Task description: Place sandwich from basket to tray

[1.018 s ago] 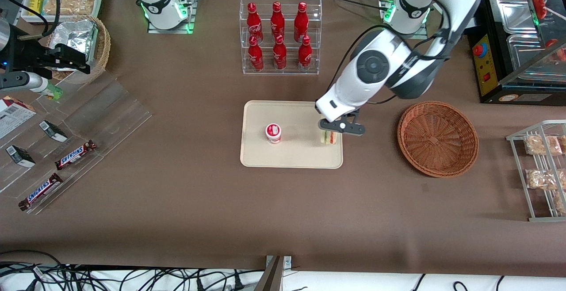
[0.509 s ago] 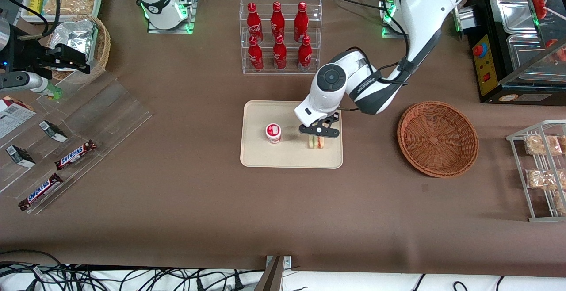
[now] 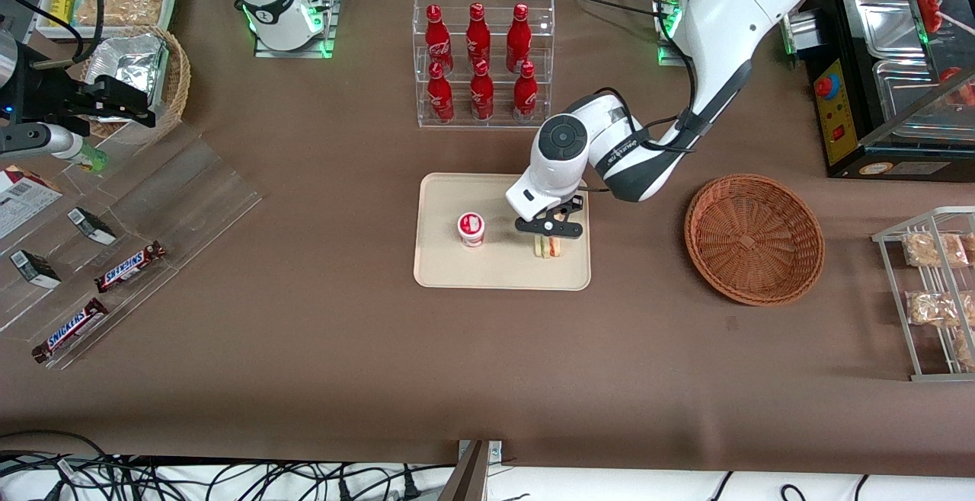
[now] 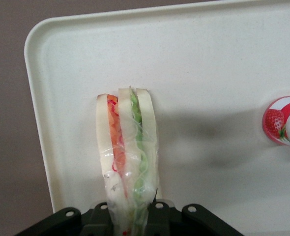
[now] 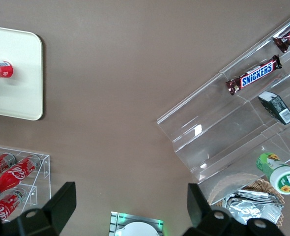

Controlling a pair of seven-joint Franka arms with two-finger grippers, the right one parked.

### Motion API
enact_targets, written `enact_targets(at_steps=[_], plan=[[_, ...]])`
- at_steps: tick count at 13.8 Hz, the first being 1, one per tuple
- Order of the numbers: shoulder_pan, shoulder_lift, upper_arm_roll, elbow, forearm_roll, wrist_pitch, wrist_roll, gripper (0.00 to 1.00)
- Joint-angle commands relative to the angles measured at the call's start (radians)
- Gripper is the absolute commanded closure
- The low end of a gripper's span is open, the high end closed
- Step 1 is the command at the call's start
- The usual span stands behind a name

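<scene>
Brown cloth covers the desk (image 3: 320, 349), where one cream-beige tray (image 3: 495, 276) lies near the middle, the landmark for all else. One round reddish-brown wicker basket (image 3: 754, 238) sits apart from the tray, toward the working arm's end of the desk, holding nothing visible. Farther from the front camera than the tray stands a clear rack (image 3: 484, 63) with six red bottles in two rows of three. Toward the parked arm's end, a clear stepped display (image 3: 137, 212) carries two Snickers bars (image 3: 129, 266) and two small dark packets. One wire rack of bagged snacks (image 3: 933, 288) stands at the working arm's end.

On the tray, the claw (image 3: 546, 236) is clamped on the one sandwich (image 3: 546, 247), which stands on edge on the tray floor near the rim closest to the basket. In the wrist view the wedge (image 4: 128, 152) shows three pale bread slices with orange-red and green filling under clear wrap, its end pinched in the black claw (image 4: 130, 223). One small strawberry-labelled cup (image 3: 471, 228) stands beside it on the tray, apart from the sandwich.
</scene>
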Motion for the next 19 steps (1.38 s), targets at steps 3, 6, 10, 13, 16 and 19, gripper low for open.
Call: enact_targets(at_steps=[3,6,10,13,16,19], plan=[[0.008,-0.027,-0.003,0.027,0.03,-0.001,-0.046,0.0],[0.043,-0.125,-0.009,0.029,0.006,-0.006,-0.058,0.0],[0.123,-0.315,-0.014,0.029,-0.05,-0.111,-0.173,0.0],[0.201,-0.463,-0.014,0.029,-0.178,-0.191,-0.169,0.0],[0.27,-0.544,-0.015,0.029,-0.28,-0.245,-0.094,0.0],[0.35,-0.578,-0.014,0.045,-0.375,-0.299,0.073,0.0]])
